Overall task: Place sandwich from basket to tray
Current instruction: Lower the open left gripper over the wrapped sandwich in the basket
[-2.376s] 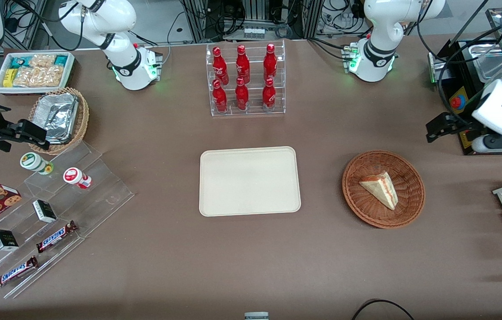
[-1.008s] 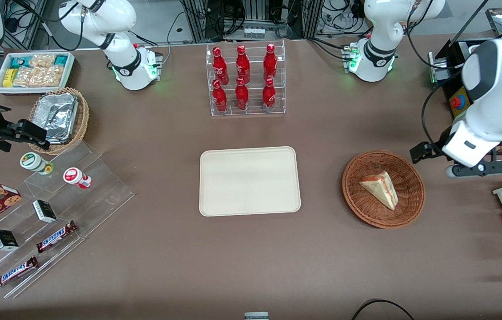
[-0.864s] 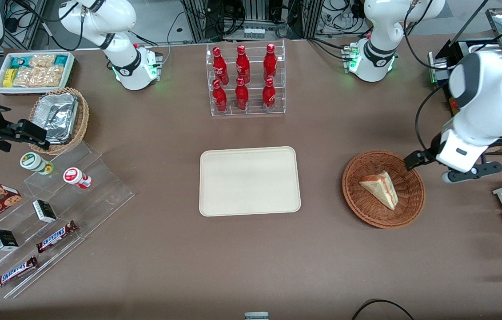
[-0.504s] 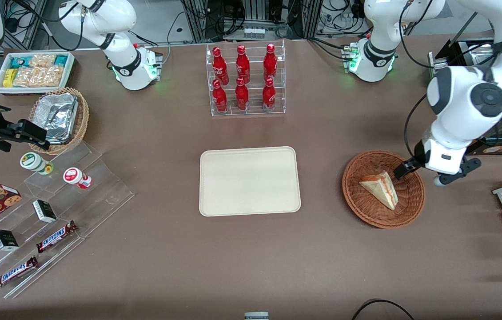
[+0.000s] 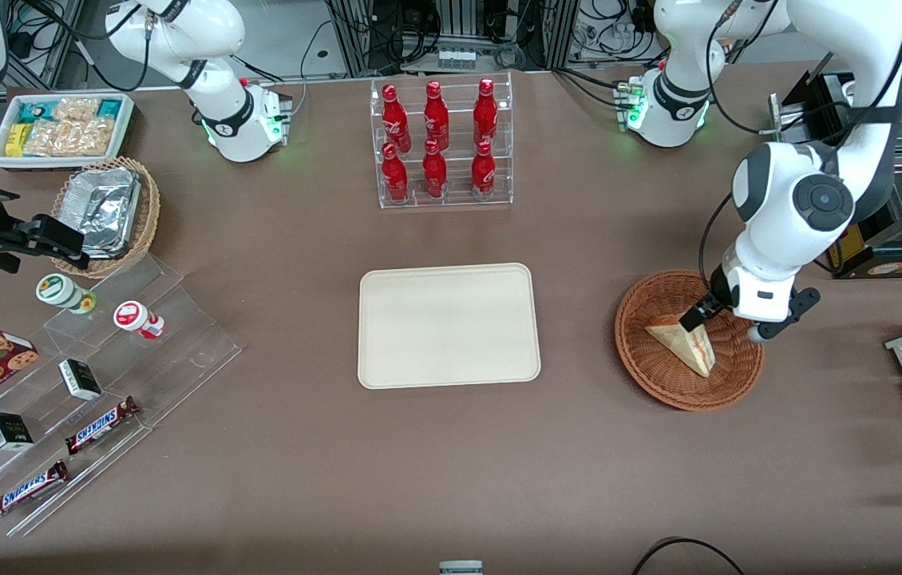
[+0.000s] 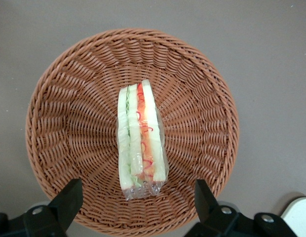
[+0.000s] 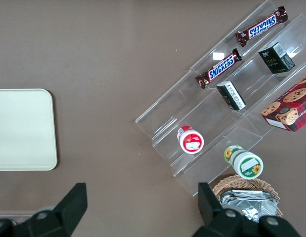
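**Gripper poised above the sandwich in the wicker basket**

The left arm's gripper (image 5: 698, 316) hangs over the basket (image 5: 642, 351), a round reddish-brown woven bowl lying toward the working arm's end of the table. In the left wrist view its two fingers (image 6: 69, 197) stand spread wide, one at each flank of the sandwich (image 6: 141, 140), with clear gaps between and no contact. The sandwich lies in the basket's middle, a wedge in clear wrap showing pale bread with green, orange and red filling layers along its edge. The tray (image 5: 449, 325), cream-beige with rounded corners, sits flat at mid-table, well apart from the basket, nothing on it.

Farther from the front camera than the tray, a clear tiered rack (image 5: 441, 144) holds six red bottles whose white script cannot be read. Toward the parked arm's end, clear stepped shelves (image 7: 227, 113) carry two bars lettered "SNICKERS" (image 7: 218, 68), two small dark boxes (image 7: 231, 95) with illegible print, a red carton picturing chocolate-chip cookies (image 7: 290, 104), a red-lidded cup (image 7: 190, 139) and a green-lidded cup (image 7: 243, 162). Beside them a tan wicker basket (image 5: 148, 219) holds foil containers
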Controlling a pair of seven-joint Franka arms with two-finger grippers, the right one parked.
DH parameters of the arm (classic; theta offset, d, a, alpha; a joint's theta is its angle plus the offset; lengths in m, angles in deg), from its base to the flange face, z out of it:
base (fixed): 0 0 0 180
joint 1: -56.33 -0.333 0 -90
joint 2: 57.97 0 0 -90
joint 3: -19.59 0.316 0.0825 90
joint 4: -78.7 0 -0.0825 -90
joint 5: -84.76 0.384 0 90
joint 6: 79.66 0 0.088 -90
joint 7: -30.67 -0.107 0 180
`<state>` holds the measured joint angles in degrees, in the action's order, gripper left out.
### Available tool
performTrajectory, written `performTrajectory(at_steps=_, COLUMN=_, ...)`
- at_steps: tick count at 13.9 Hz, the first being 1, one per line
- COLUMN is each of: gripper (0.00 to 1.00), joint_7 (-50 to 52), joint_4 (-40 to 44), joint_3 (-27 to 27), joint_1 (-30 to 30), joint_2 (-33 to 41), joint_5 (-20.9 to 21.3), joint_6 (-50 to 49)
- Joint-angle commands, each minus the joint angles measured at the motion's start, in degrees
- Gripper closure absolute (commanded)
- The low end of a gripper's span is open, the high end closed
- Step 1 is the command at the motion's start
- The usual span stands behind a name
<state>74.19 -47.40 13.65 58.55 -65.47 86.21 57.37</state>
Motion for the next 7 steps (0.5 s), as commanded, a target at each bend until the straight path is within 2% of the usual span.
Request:
performTrajectory(at_steps=1, gripper=0.00, joint_7=1.8, joint_4=-0.4, joint_3=0.0, joint_1=0.2, joint_2=-1.5, joint_5=1.2, joint_6=2.1)
performTrajectory(at_steps=7, gripper=0.00, joint_7=2.0, joint_4=-0.7, joint_3=0.0, joint_1=-0.2, joint_2=-5.8, joint_5=1.2, joint_6=5.4)
